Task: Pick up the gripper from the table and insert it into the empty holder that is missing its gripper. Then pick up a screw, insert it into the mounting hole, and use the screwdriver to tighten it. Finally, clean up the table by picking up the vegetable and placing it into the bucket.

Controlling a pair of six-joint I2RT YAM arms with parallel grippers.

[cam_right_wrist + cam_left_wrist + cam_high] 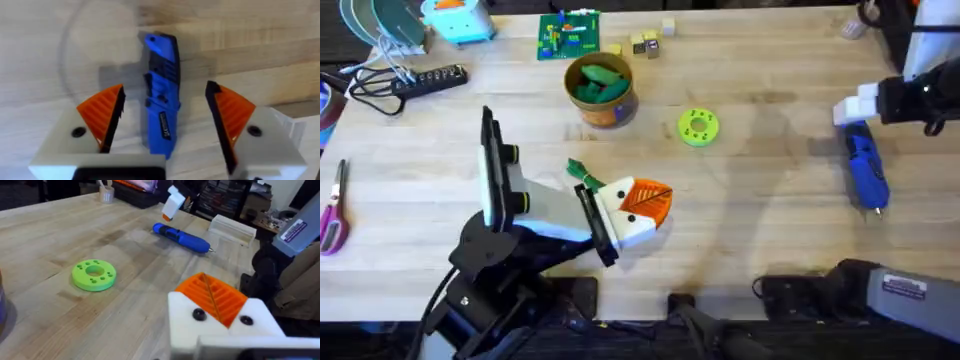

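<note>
**Across the butcher-block table: both arms and the task's things**

Across the table of light wooden plank strips, items are listed from left to right as the overhead view shows them. Pink-handled scissors lie at the far left edge, with a black power strip and its cables behind them. My left gripper sits left of centre, low over the wood; its two orange ribbed pads appear pressed together with nothing between them. A small dark green vegetable lies just beside it, toward the bucket. The bucket, orange-sided, stands upright behind and already holds green pieces. A green board with small parts lies beyond it near the far edge. A lime-green disc with holes lies flat near the middle, apart from the bucket. The blue screwdriver lies on its side at the right, bit toward the near edge. My right gripper hovers over its far end with fingers spread, one orange pad on either side of the blue body and not touching it. Small white print runs along the screwdriver's barrel, too small to read. A white label on my right arm is likewise illegible. Dark shelving and clutter stand in the room behind.
</note>
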